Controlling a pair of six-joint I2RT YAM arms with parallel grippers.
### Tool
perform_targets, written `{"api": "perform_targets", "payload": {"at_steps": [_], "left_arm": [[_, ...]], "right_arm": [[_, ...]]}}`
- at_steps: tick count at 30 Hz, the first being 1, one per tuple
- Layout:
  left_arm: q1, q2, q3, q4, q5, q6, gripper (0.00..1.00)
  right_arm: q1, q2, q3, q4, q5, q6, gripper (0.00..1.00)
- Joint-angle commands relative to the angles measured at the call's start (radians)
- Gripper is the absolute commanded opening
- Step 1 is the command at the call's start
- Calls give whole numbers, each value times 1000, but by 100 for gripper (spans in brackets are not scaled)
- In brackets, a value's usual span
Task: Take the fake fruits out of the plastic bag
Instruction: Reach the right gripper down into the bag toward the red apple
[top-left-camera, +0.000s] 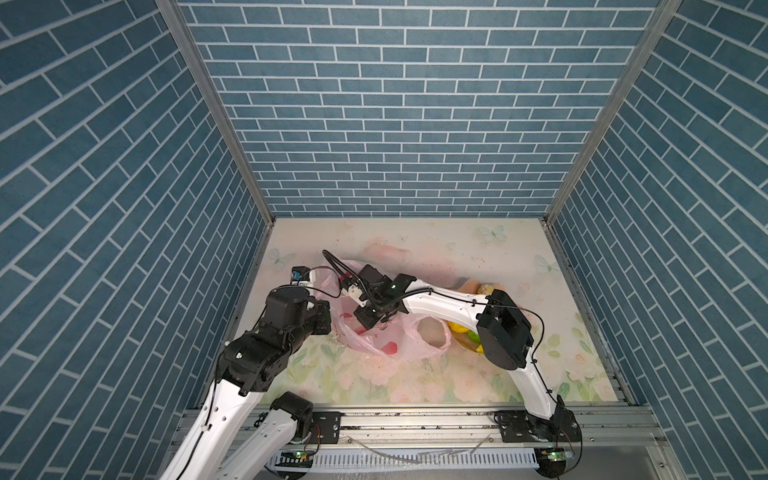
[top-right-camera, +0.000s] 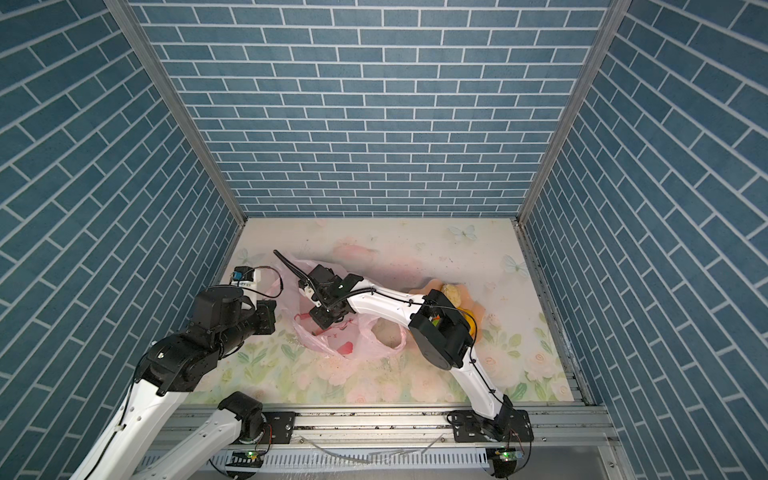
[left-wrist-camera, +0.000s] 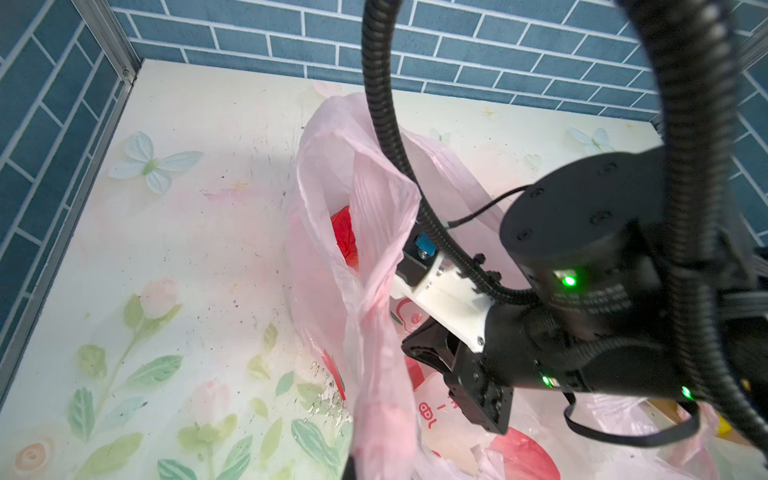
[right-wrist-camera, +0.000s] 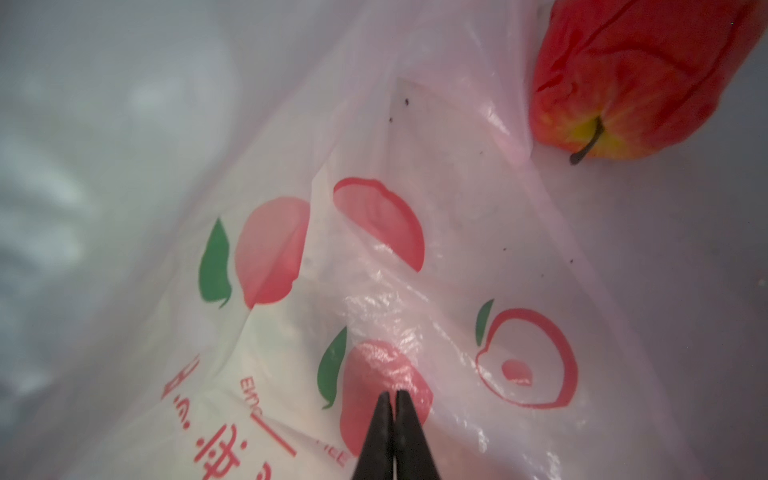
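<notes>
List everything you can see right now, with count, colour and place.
plastic bag: one, translucent pale pink with red prints, mid-table, one side pulled up.
red apple: one, red, inside the plastic bag.
bowl: one, peach, right of the bag, partly hidden by the right arm.
cream-white lump: one, cream, in the bowl.
yellow fruit: at least one, yellow, in the bowl.
green fruit: one, green, beside the yellow fruit.
table: one, pale floral.
left end effector: black, shut on the bag's handle strip.
right end effector: black, shut, inside the bag, apart from the apple.
</notes>
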Motion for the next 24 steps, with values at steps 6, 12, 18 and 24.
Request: {"api": "perform_targets", "payload": {"at_steps": [6, 12, 18, 24], "left_arm": [[1, -38, -14, -54, 30, -22, 4], [2, -85, -56, -54, 41, -60, 4], [1, -114, -103, -45, 72, -100, 4], [2, -147, -152, -40, 102, -147, 4]], "right_arm": [[-23, 86, 120, 6, 30, 69, 10], [-35, 97, 125, 72, 30, 142, 14], [-33, 102, 116, 155, 60, 202, 20], [-30, 105, 72, 288, 95, 279, 34]]}}
